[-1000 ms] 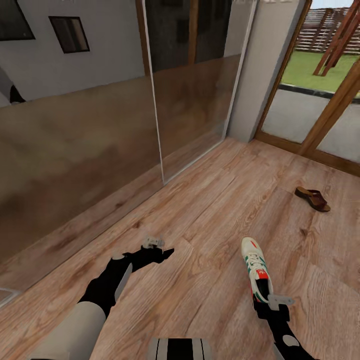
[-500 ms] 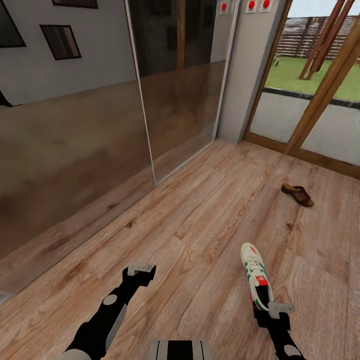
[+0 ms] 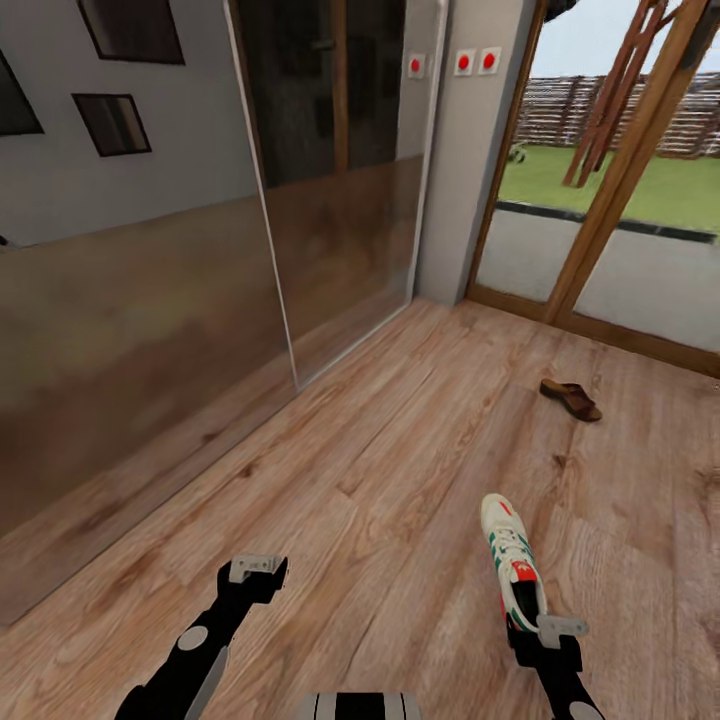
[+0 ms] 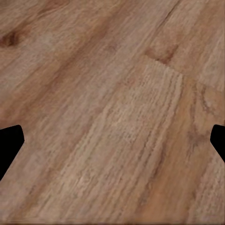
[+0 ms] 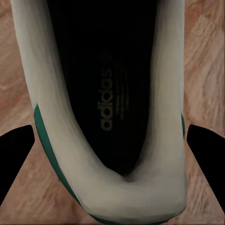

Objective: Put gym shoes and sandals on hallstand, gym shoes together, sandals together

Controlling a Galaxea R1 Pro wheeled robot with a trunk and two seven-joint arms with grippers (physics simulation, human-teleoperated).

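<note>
Corridor floor [image 3: 400,520] of wood-grain planks fills the lower frame of the head view, where the right gripper [image 3: 540,640] sits at the heel of a gym shoe [image 3: 512,570], lower right, toe pointing up the frame. In the right wrist view the heel lies between the two fingers [image 5: 16,159]; whether they grip it cannot be told. A brown sandal [image 3: 571,399] lies well apart, right of centre, near the glass door [image 3: 620,270]. The left gripper [image 3: 257,570], lower left, hangs wide open over bare planks.
</note>
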